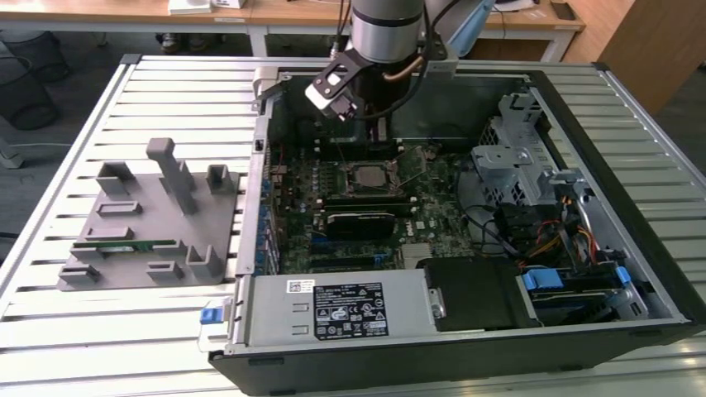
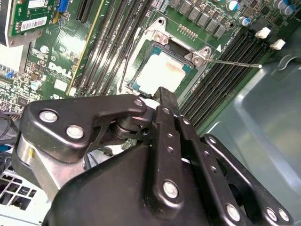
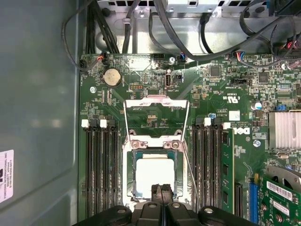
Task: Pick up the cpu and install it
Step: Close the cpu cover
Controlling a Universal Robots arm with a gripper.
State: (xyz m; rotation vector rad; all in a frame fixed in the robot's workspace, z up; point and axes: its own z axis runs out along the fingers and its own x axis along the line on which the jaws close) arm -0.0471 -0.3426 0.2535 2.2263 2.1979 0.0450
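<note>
**Op:** What've I got, big to small?

**Spotter:** Your arm [image 1: 386, 29] reaches into the open PC case [image 1: 441, 368], with the gripper [image 3: 162, 189] low over the motherboard [image 3: 141, 80]. The grey parts holder [image 1: 144, 231] sits well off from it, outside the case.

**Op:** And the cpu?

**Spotter:** The cpu [image 3: 153, 170] lies flat in its socket directly under your fingertips, silvery top up. The socket's hinged frame [image 3: 156, 98] stands open just beyond it — thin lever wire [image 2: 235, 63] alongside.

**Op:** Grip?

**Spotter:** Fingers [image 3: 156, 194] are clenched together with nothing btwn them. Whether they touch the chip — can't tell.
</note>
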